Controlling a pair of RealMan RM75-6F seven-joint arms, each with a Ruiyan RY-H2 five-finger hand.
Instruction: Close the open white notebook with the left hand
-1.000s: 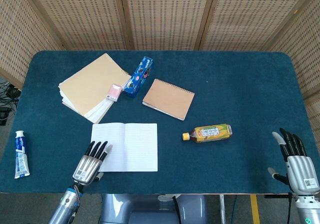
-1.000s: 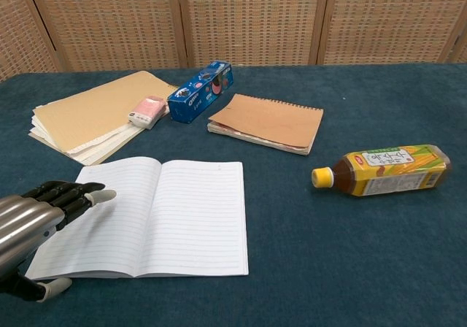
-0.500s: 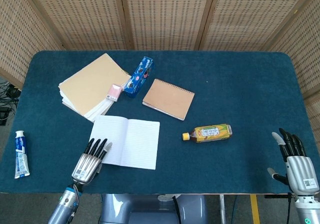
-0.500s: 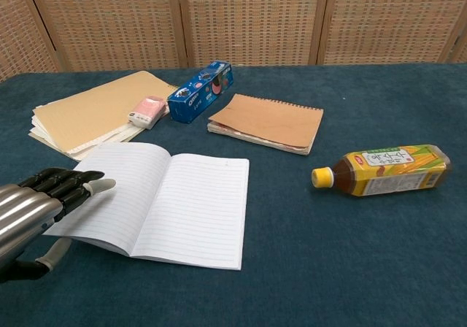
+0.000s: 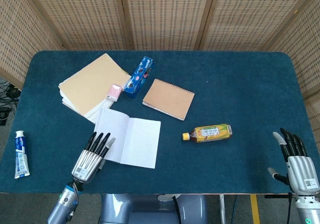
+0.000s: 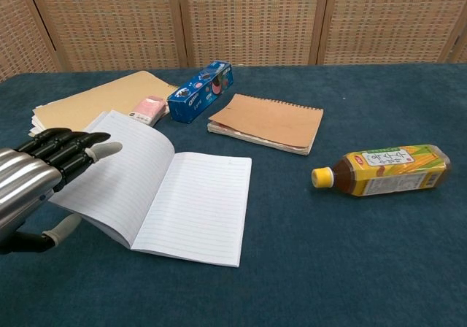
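- The open white notebook (image 5: 129, 141) is seen near the front left of the blue-covered bench (image 5: 240, 84), its right page flat on the cloth and its left page raised at a slant.
- The left hand (image 5: 91, 157) is placed at the outer edge of that raised left page, with its fingers (image 6: 69, 152) held straight and close together over the page's inner side; in the chest view the thumb is seen low, beneath the lifted leaf.
- The notebook's left side is held by the left hand, between its fingers above and its thumb below.
- The notebook's far left corner is found just beside the stack of tan paper pads (image 5: 90, 86), which lies behind it; whether the two touch cannot be told.
- A small pink eraser (image 5: 115, 92) is set on the stack's right edge, and a blue snack box (image 5: 139, 76) lies just beyond it.
- A brown spiral notebook (image 5: 168, 99) is laid closed behind and to the right of the white one, apart from it.
- A yellow drink bottle (image 5: 209, 132) is laid on its side to the right, with bare cloth between it and the flat right page.
- A toothpaste tube (image 5: 20, 154) is found near the left edge of the bench, well apart from the notebook.
- The right hand (image 5: 297, 161) is held at the front right corner, fingers extended and slightly spread, holding nothing, well apart from everything.
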